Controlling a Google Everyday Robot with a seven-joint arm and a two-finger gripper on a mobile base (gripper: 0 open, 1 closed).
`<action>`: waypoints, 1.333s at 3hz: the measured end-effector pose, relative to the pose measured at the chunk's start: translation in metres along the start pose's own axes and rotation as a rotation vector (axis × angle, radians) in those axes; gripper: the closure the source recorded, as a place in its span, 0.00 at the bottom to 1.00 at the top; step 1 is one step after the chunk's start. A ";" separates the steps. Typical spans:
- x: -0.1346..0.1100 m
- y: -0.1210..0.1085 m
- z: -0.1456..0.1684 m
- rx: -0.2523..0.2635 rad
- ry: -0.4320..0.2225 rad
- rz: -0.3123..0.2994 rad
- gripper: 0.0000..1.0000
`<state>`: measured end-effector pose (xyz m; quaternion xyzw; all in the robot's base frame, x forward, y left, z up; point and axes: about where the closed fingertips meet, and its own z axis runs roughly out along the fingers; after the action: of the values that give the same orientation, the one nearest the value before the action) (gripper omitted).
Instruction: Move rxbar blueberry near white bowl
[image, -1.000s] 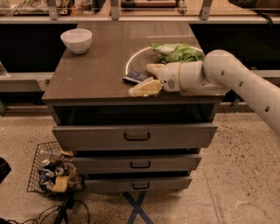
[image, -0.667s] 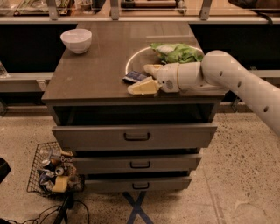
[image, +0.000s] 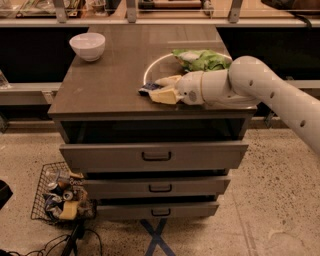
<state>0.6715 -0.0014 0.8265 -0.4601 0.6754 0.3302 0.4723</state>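
The rxbar blueberry (image: 148, 89) is a small dark blue bar lying on the brown cabinet top (image: 115, 75), about midway across, near the front edge. My gripper (image: 162, 88) reaches in from the right. Its two pale fingers (image: 163, 96) are closed on the bar's right end, and the bar's left end sticks out between them, low on the surface. The white bowl (image: 87, 46) stands at the back left corner, well apart from the bar and gripper.
A green and white snack bag (image: 200, 59) lies behind my wrist on a curved white line on the cabinet top. The cabinet has three drawers (image: 156, 156) below. A wire basket of clutter (image: 57, 197) sits on the floor at the left.
The fingers have drawn closer together around the blue bar. The arm has shifted only slightly left. The bowl and the bag have not moved.
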 end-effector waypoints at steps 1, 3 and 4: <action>0.000 0.000 0.000 0.000 0.000 0.000 1.00; -0.002 0.000 0.003 -0.003 0.007 0.003 1.00; -0.002 0.000 0.002 -0.003 0.007 0.003 1.00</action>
<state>0.6726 0.0014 0.8275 -0.4609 0.6772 0.3303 0.4689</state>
